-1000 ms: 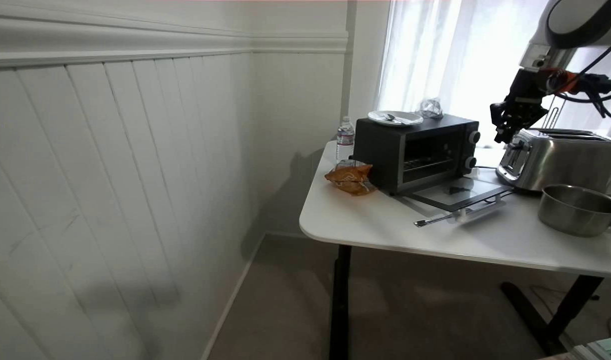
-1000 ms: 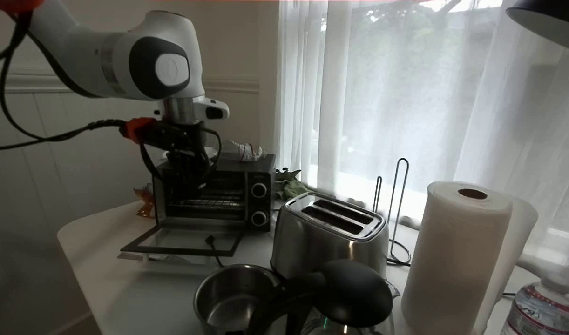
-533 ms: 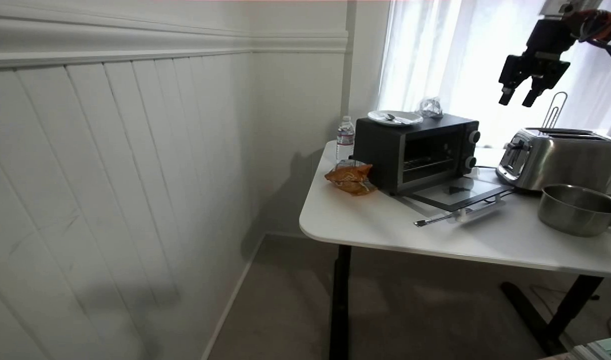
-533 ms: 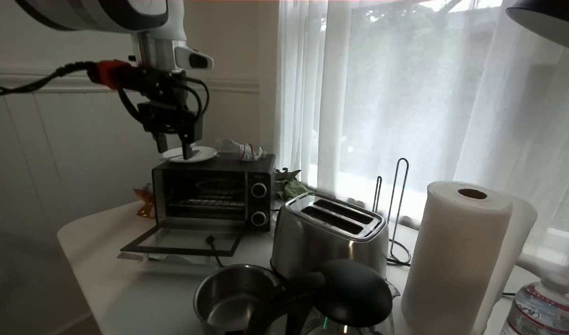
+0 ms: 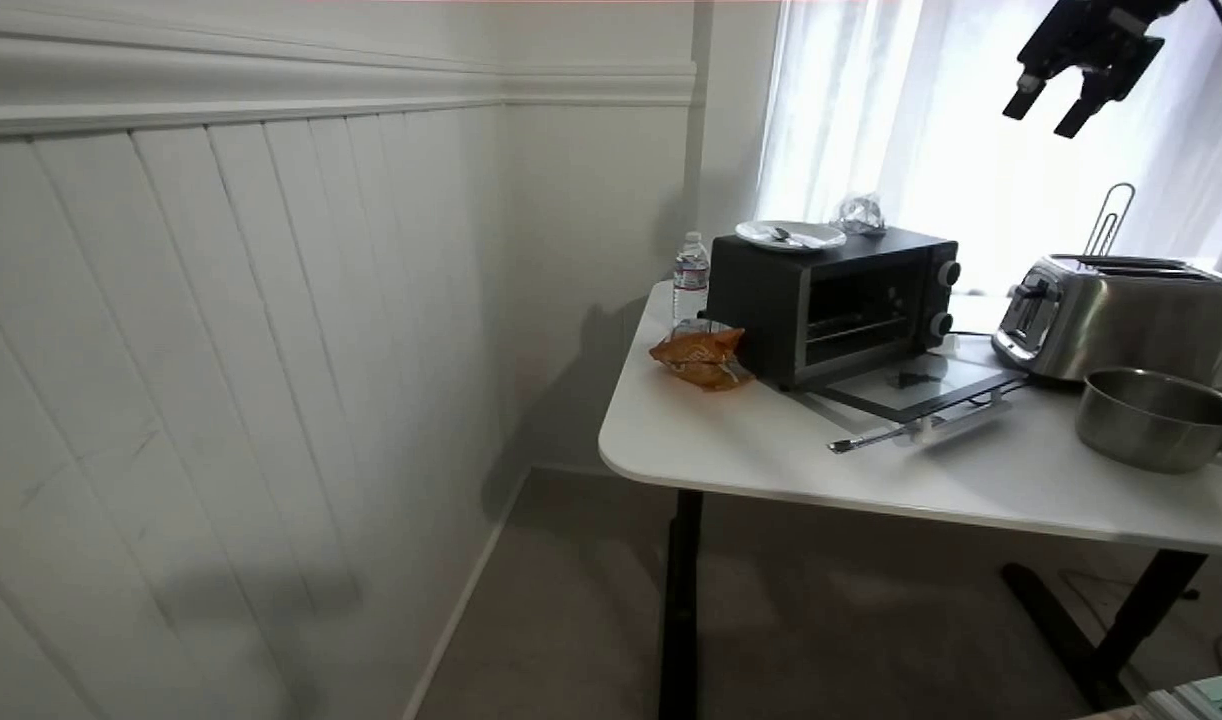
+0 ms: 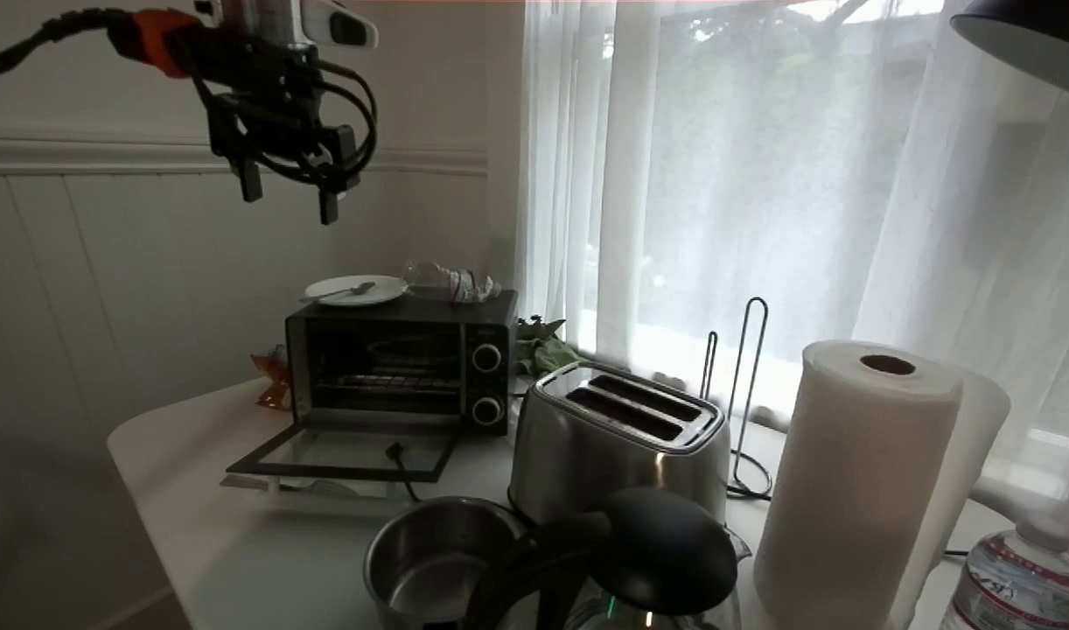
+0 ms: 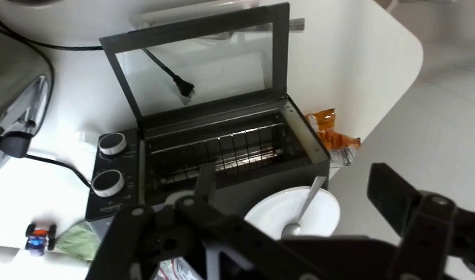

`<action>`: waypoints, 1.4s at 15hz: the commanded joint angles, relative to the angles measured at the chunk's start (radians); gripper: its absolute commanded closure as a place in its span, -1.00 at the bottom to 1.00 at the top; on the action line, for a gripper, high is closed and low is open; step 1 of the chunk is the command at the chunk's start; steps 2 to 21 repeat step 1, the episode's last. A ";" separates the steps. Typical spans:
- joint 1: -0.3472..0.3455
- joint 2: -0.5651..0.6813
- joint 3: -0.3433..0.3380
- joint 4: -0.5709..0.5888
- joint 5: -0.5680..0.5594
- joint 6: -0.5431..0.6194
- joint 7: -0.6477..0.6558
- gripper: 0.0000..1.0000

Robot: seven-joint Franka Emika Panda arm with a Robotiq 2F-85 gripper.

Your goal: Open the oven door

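The oven door (image 5: 899,388) of the black countertop oven (image 5: 756,305) hangs folded down in front, lying nearly flat just above the table in both exterior views. In the wrist view the door's glass (image 7: 226,77) lies beyond the oven's mouth, where the wire rack (image 7: 233,149) shows inside. My gripper (image 6: 290,210) is high over the oven, apart from door and body. Its two fingers stand wide with nothing held between them; from the wrist a white plate with a spoon is seen through the gap.
On the oven's top rest the white plate (image 6: 342,297) with its spoon and a crumpled clear bottle (image 6: 451,284). A silver toaster (image 5: 1131,315) and a metal pot (image 5: 1151,435) stand beside it. An orange bag (image 5: 706,358) and a water bottle (image 5: 690,280) are at its other side.
My gripper has risen from in front of the oven's mouth to well above its top, and its fingers have spread apart. The oven door has stayed down.
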 commanded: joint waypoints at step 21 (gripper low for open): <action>-0.006 -0.003 0.002 0.003 0.008 -0.005 -0.012 -1.00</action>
